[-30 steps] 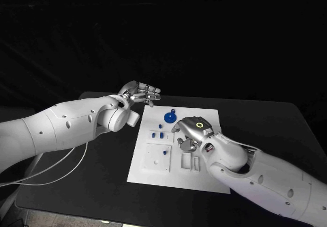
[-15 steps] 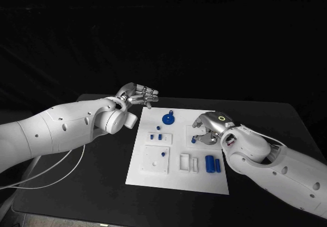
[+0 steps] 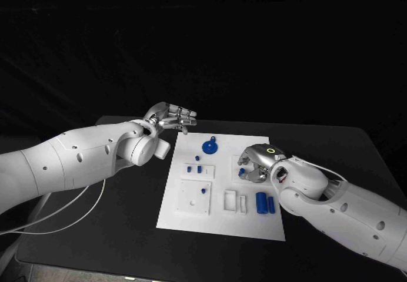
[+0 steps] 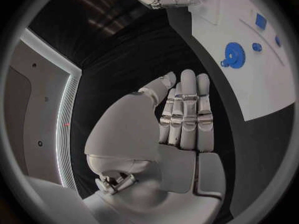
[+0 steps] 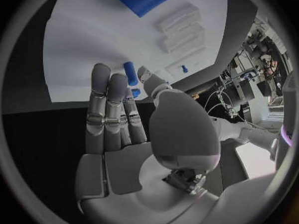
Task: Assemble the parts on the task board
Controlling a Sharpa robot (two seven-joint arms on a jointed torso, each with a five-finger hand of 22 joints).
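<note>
Since a second ago my right hand (image 3: 257, 163) has slid off the task board's (image 3: 254, 226) middle toward its right edge, fingers around a small blue part (image 3: 243, 171), not yet gripping it. Left hand (image 3: 174, 116) hovers off the board's far-left corner, fingers straight, grasping nothing. I judge it partway: gear (image 3: 209, 145) and two cylinders (image 3: 265, 203) lie loose on the board.

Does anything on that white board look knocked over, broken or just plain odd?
Nothing stands out. The blue gear lies flat on the task board, two blue cylinders lie side by side, and nothing looks spilled or broken.
</note>
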